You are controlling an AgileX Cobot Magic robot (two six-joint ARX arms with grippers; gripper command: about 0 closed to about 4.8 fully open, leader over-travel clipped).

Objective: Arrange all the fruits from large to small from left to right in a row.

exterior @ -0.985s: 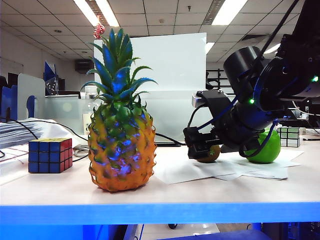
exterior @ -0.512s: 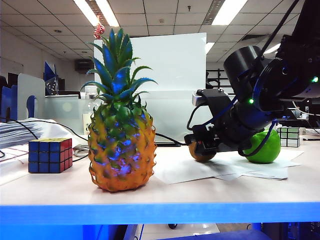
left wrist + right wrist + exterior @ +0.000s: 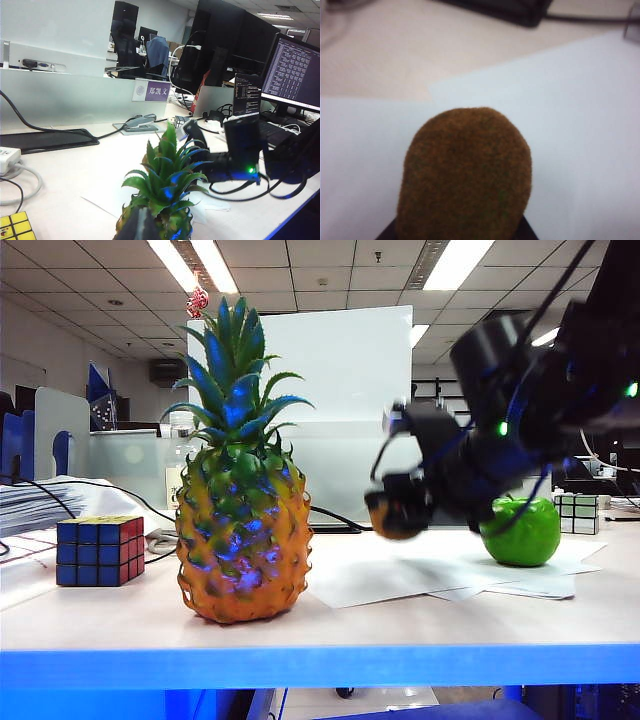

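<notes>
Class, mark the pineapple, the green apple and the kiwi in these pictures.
pineapple (image 3: 242, 545): exterior view, on its orange body.
green apple (image 3: 522, 532): exterior view, on its glossy side.
kiwi (image 3: 465, 175): right wrist view, on its fuzzy skin.

My right arm (image 3: 520, 430) is matte black with a fat cylindrical joint, looped black cables and small green status lights. Its tool (image 3: 400, 512) is black too, blurred here.

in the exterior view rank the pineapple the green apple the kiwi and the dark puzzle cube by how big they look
1. pineapple
2. dark puzzle cube and green apple: look alike, cube sits nearer, so unranked
3. kiwi, lifted in the right pincer
</notes>
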